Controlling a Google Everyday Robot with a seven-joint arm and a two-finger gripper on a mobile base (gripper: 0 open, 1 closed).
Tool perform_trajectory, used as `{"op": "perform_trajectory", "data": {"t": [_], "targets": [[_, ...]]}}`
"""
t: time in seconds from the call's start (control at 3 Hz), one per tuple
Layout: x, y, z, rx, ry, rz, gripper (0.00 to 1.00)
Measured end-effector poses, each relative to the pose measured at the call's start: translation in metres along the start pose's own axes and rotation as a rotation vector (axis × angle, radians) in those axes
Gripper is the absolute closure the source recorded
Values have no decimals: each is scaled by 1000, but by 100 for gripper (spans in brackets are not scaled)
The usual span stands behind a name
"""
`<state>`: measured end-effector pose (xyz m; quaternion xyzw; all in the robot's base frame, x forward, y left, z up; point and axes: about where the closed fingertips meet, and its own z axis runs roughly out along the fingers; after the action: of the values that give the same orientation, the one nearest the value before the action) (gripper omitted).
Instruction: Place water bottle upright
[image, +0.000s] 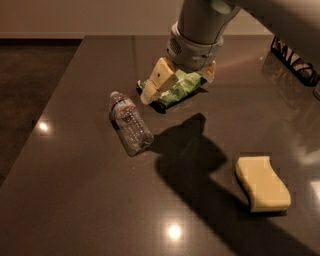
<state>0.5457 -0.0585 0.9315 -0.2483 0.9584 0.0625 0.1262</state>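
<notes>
The water bottle (130, 123) is small, clear and ribbed, and lies on its side on the dark table (75, 190). Its white cap points to the far left and a thin red-marked label circles the neck. My gripper (181, 80) hangs from the grey arm just right of and behind the bottle, over a green bag. Its beige fingers (156, 82) are spread open and hold nothing. The left fingertip is a short way from the bottle's cap end, not touching it.
A green snack bag (179, 89) lies under the gripper. A yellow sponge (262, 183) lies at the front right. A black wire basket (296, 61) stands at the far right. The table's left edge runs diagonally beside the dark floor.
</notes>
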Motion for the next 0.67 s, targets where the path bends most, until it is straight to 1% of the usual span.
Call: {"op": "perform_trajectory", "data": {"t": [0.33, 0.67], "targets": [[-10, 36, 18, -15, 18, -7, 0], [-27, 63, 36, -19, 50, -22, 0]]}}
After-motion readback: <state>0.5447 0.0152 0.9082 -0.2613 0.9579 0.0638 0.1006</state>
